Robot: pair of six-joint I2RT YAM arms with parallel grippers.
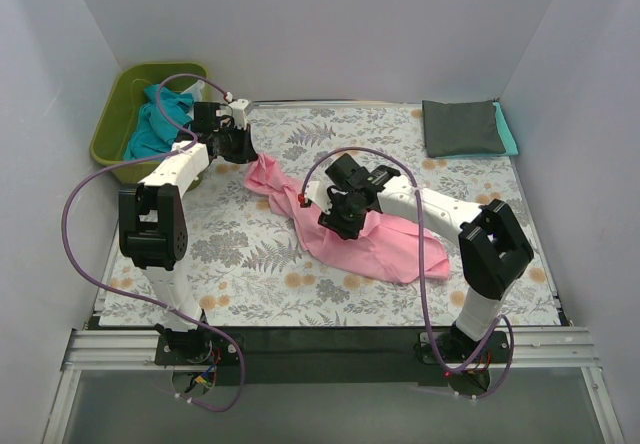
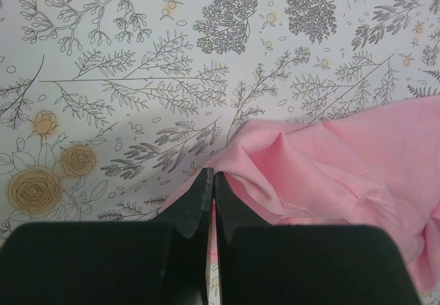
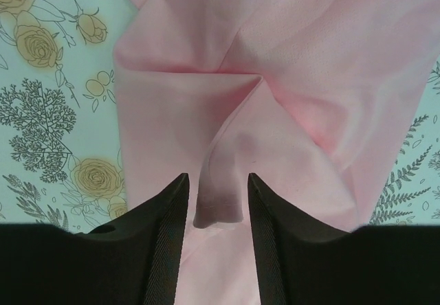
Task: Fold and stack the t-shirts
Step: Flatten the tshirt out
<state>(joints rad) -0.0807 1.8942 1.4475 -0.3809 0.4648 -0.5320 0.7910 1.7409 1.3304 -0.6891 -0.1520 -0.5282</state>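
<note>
- White walls box in a table spread with a floral table cloth (image 1: 240,264). The pink t-shirt (image 1: 390,249) lies rumpled across the middle, running from far left to near right.
- At the shirt's far-left end the left gripper (image 2: 210,178) is clenched. Its wrist view shows the fingers meeting with pink fabric caught between them, low over the cloth.
- The right gripper (image 3: 216,178) is spread over the shirt's middle, jaws either side of a raised fold and nothing pinched yet.
- To my eye the step in hand is opening the shirt out flat before any fold.
- That ridge may be several layers, though I cannot tell. A hem or a single layer would be a better hold than a bunch.
- Once both ends are held, the pull should go outward, low and even, so the fabric slides flat.
- The right fingers should stop short of the table cloth, or it will be dragged along too.
- In the far right corner a folded dark grey t-shirt (image 1: 458,127) lies on a teal t-shirt (image 1: 510,134), which looks like the stack to aim for.
- More teal t-shirts (image 1: 155,124) wait in the olive tub (image 1: 104,132) at far left.
</note>
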